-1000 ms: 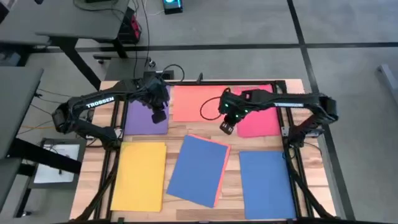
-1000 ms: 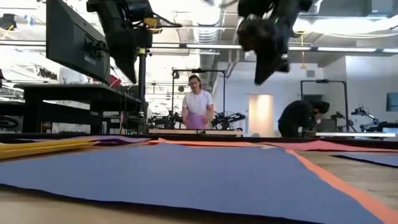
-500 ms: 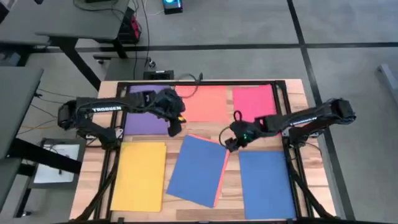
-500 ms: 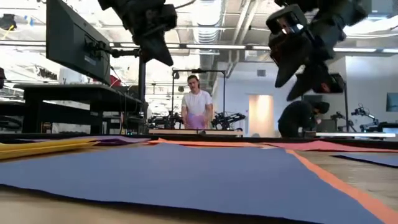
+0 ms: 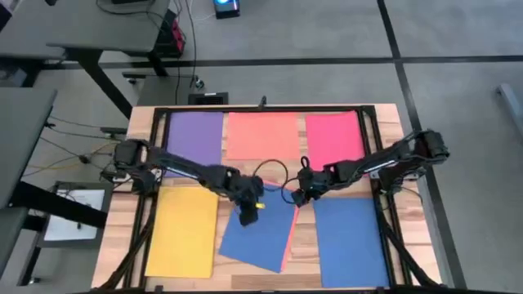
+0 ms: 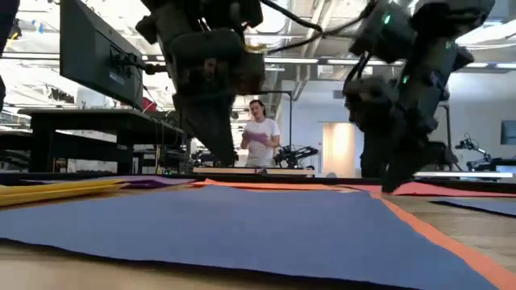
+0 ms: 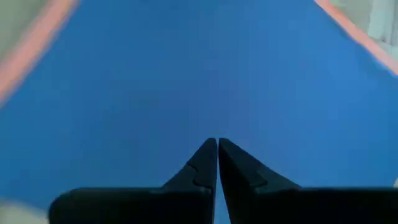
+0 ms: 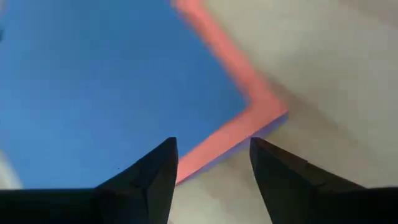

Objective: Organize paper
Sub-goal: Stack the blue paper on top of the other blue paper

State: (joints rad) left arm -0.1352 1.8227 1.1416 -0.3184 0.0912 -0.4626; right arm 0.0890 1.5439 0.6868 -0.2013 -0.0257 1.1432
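Purple, salmon-orange and pink-red sheets lie flat along the far side. A yellow sheet and a blue sheet lie near. Between those two, a tilted blue sheet lies on a salmon-orange sheet that shows only as a thin border. My left gripper is shut, low over the tilted blue sheet's far part. My right gripper is open, its fingers either side of that pile's far right corner. My left gripper points down at the top face of the tilted blue sheet with shut fingertips; I cannot tell whether they touch it. My right gripper comes slanting down at the pile's far right corner; I cannot tell whether its fingers touch the paper or the table.
Black frame rails run along the table's left, right and far sides. Bare wood shows between the tilted pile and the near blue sheet. A white printed sheet lies beyond the table's left side. A person stands in the room behind.
Both grippers have come down from over the far row toward the near edge, onto the tilted blue pile. My left gripper has also gone toward the table's right, to the sheet's far part. My right gripper has settled at the pile's far right corner. The sheets have stayed put.
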